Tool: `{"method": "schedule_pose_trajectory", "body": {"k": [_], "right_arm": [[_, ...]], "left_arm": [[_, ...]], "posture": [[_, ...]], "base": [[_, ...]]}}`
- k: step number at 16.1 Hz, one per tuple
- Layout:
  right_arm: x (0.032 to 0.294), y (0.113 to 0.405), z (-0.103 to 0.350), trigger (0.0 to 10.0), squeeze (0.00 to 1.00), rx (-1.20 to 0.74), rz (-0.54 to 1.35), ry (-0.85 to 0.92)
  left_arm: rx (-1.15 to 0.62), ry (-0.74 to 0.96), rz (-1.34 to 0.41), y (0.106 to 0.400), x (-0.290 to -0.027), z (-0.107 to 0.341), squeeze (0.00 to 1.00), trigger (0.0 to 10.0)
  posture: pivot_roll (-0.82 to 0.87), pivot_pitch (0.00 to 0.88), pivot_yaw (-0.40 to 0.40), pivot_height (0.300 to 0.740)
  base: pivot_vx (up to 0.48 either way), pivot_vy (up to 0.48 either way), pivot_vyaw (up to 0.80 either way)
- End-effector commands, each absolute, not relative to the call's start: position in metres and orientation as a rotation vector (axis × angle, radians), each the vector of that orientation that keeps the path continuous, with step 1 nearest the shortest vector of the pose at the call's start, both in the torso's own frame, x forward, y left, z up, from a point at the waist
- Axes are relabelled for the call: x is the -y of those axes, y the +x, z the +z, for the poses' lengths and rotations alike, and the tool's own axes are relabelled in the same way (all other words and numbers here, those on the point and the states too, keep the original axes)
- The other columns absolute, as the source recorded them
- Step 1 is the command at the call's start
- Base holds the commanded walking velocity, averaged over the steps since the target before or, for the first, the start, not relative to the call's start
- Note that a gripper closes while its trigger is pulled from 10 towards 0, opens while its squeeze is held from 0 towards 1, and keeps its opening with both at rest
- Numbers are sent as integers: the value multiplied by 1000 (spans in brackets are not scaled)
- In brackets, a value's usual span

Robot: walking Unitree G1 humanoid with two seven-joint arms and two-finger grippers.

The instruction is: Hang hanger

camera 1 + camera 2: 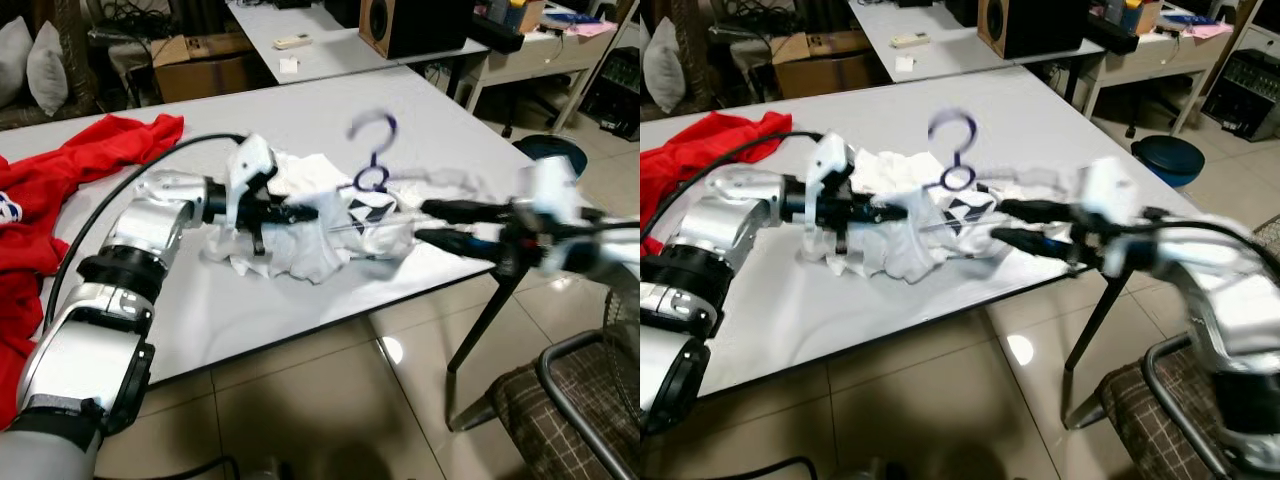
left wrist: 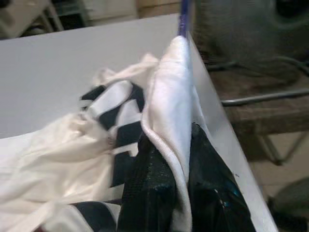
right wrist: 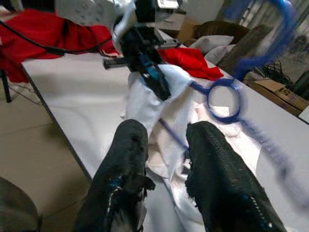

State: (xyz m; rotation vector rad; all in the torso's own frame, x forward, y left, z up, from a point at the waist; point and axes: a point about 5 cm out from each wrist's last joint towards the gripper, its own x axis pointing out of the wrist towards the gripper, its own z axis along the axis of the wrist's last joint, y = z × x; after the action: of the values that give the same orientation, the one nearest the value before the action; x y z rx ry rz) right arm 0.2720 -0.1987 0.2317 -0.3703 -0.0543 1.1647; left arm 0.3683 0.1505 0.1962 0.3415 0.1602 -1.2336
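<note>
A blue plastic hanger (image 1: 375,140) stands hook-up, blurred, with only its left arm inside a crumpled white shirt with black print (image 1: 300,255) on the white table (image 1: 250,320). My left gripper (image 1: 310,212) is shut on a fold of the shirt's white edge (image 2: 169,96), just left of the hanger's ring. My right gripper (image 1: 425,222) reaches in from the right at the table's front corner. Its two fingers (image 3: 133,145) stand open, with the shirt and a blue hanger arm (image 3: 171,133) lying between and beyond them.
A red garment (image 1: 60,190) is spread over the table's left end. A checked chair (image 1: 580,400) stands on the tiled floor at the right. Behind are a second table (image 1: 330,50), a cardboard box (image 1: 200,65) and a speaker (image 1: 400,25).
</note>
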Motion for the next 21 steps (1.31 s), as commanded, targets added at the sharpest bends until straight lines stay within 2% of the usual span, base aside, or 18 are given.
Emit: {"method": "schedule_pose_trajectory", "body": {"k": [1,4,6,8,12,16,17,21], "right_arm": [[201,267,241,10000,1000,86,1174,-364],[216,250,266,10000,1000,194,1110,-244],[211,240,251,10000,1000,108,1100,-248],[201,239,214,10000,1000,-35,1040,-266],[198,281,165,10000,1000,-111,729,-254],[196,308,153,10000,1000,-81,713,-260],[193,313,153,10000,0,-72,744,-244],[172,329,157,10000,0,3,860,-216]], "left_arm": [[-142,339,-1205,370,-153,198,0,0],[-114,274,-1135,372,-155,193,0,0],[-53,199,-1065,376,-158,200,0,0],[-5,156,-1079,375,-159,209,0,0],[46,115,-1114,370,-155,219,0,0],[69,117,-1160,364,-151,231,0,0],[72,119,-1164,361,-152,233,0,0],[66,123,-1150,353,-152,240,0,0]], "posture": [[-38,0,78,740],[-40,0,78,740],[-49,0,86,740],[-55,0,90,740],[-43,0,68,740],[-9,0,34,740],[11,0,21,740],[64,0,-2,740]], "base": [[0,0,0],[0,0,0],[0,0,0],[0,0,0],[0,0,0],[0,0,0],[0,0,0],[0,0,0]]}}
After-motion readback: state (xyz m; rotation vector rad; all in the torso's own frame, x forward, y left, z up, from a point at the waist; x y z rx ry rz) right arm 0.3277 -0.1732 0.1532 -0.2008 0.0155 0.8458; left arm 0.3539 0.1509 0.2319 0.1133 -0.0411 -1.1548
